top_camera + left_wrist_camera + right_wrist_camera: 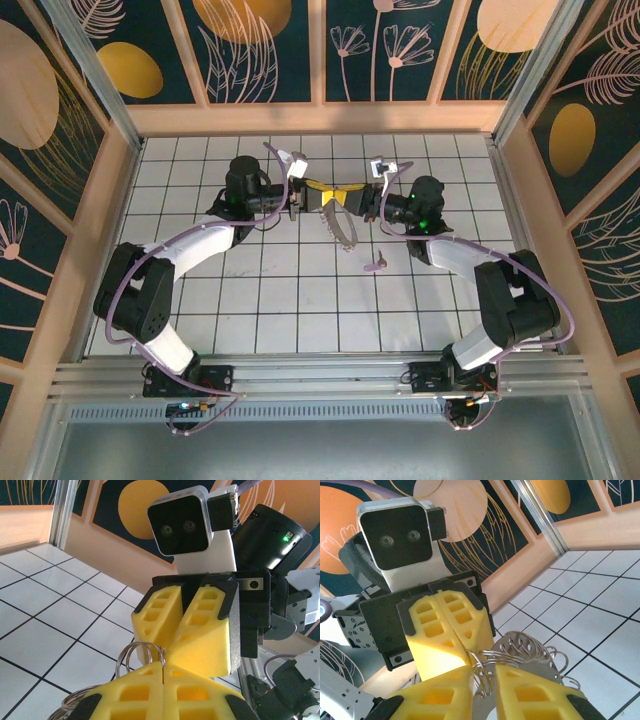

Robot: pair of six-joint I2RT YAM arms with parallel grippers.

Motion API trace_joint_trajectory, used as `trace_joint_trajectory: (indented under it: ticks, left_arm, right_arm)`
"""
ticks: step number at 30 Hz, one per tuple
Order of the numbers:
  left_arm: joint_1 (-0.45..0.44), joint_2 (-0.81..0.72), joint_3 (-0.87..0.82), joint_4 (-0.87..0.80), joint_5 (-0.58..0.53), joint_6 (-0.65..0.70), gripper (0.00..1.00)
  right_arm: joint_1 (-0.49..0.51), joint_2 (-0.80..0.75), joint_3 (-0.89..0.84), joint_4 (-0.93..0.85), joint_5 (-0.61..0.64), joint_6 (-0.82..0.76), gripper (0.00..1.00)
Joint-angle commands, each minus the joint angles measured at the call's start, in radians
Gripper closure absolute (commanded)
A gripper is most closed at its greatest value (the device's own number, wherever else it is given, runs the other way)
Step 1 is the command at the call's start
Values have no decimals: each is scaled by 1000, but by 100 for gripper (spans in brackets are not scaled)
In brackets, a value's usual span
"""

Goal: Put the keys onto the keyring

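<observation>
L claw clamped tight on keyring, R claw nearly shut w/ coil btwn pads — spread one turn gently, no twisting, so key on tiles can thread.

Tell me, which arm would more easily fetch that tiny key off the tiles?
Probably the right: the key lies nearer the right tool than the left tool, whose clamp on the keyring could hold it alone.
</observation>
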Motion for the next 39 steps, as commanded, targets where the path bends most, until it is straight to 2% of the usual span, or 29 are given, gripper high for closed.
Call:
trace_joint_trajectory:
  ticks: [1, 5, 10, 13, 15, 16, 19, 20, 23, 31, 39]
  left_arm:
    - [0, -34, 12, 17, 28, 17, 100]
    - [0, -34, 11, 17, 30, 17, 100]
    - [0, -36, 12, 20, 23, 10, 100]
    - [0, -45, 7, 39, -18, -19, 100]
    - [0, -69, -2, 53, -92, -43, 75]
    - [0, -83, -11, 60, -136, -52, 67]
    - [1, -136, -40, 81, -295, -84, 36]
    - [1, -148, -47, 87, -328, -93, 30]
    - [1, -170, -52, 90, -357, -105, 23]
    - [2, -145, -58, 94, -305, -124, 24]
    - [2, -99, -99, 297, -203, -269, 39]
  right_arm:
    - [7, 12, 38, 50, -17, -4, 87]
    - [7, 16, 41, 51, -22, -2, 100]
    - [5, 14, 35, 52, -18, -8, 100]
    - [1, 7, 28, 59, -4, -11, 100]
    - [-4, 1, 22, 66, 0, -9, 100]
    - [-6, -2, 20, 68, 1, -10, 100]
    - [-12, -12, 18, 73, -4, -11, 100]
    - [-14, -17, 16, 73, -6, -11, 100]
    - [-16, -35, 14, 72, -9, -18, 100]
    - [-29, -78, 9, 106, -9, -10, 100]
    - [-28, -78, 4, 320, 27, 100, 100]
